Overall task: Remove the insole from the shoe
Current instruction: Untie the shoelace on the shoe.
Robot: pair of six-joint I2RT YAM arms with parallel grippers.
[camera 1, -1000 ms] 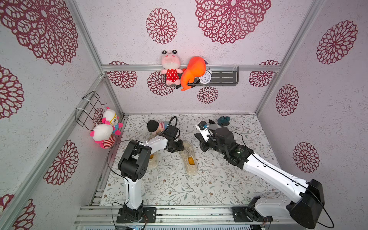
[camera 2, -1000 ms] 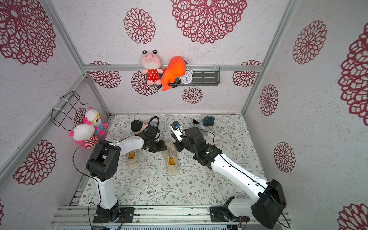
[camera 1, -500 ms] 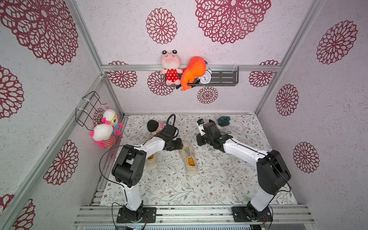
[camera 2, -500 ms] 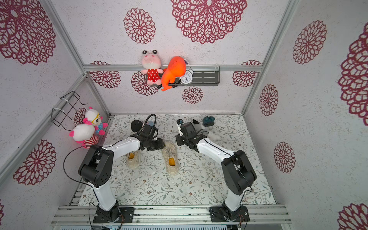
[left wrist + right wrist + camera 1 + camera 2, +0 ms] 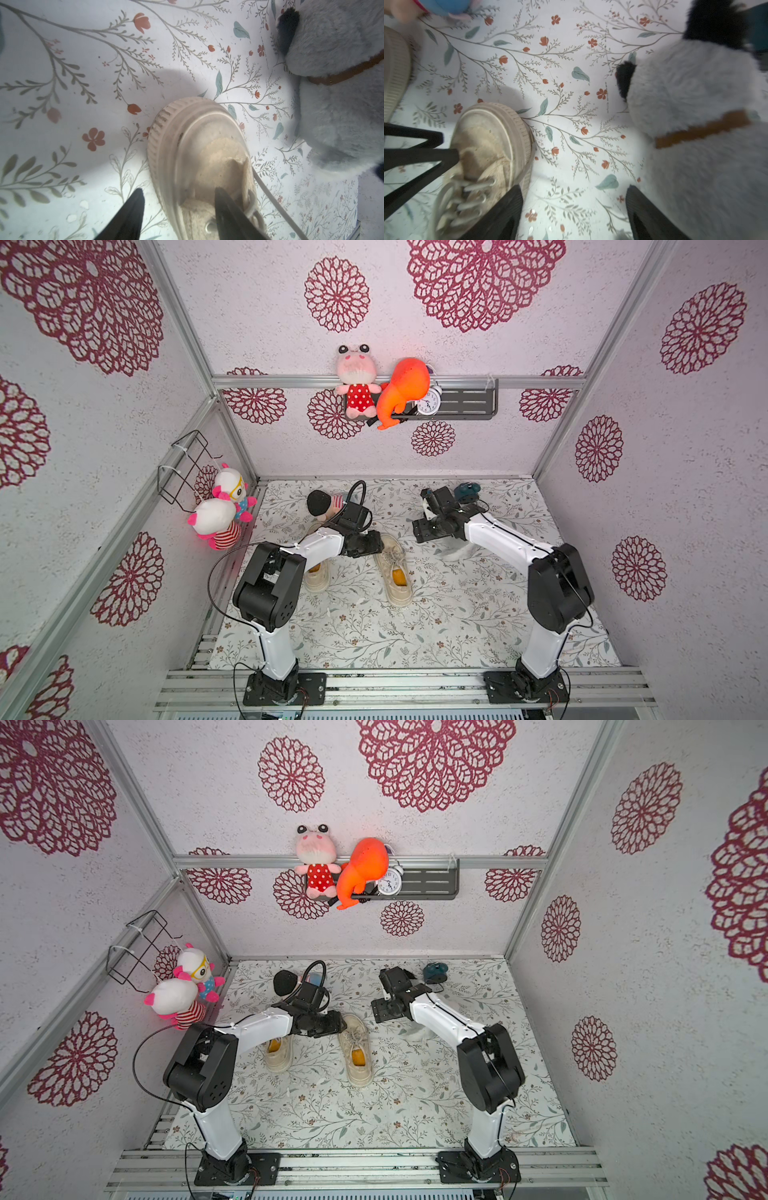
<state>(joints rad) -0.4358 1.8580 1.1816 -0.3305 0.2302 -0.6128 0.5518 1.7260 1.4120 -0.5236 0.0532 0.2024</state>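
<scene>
Two beige lace-up shoes lie on the floral table. The middle shoe shows its orange insole in the opening in both top views. My left gripper is open at this shoe's toe: one finger hangs over the upper, the other over the table beside the sole. My right gripper is open wide and empty, above bare table between the shoe's toe and a white plush. The second shoe lies partly under my left arm.
A white plush dog with a brown collar lies right of the shoe's toe. A black-haired doll and a teal object sit at the back. Plush toys hang on the left wall below a wire basket.
My right gripper has gone from shut to open wide, and its arm has folded its elbow up. My left gripper has risen slightly at the shoe's toe and spread a little.
</scene>
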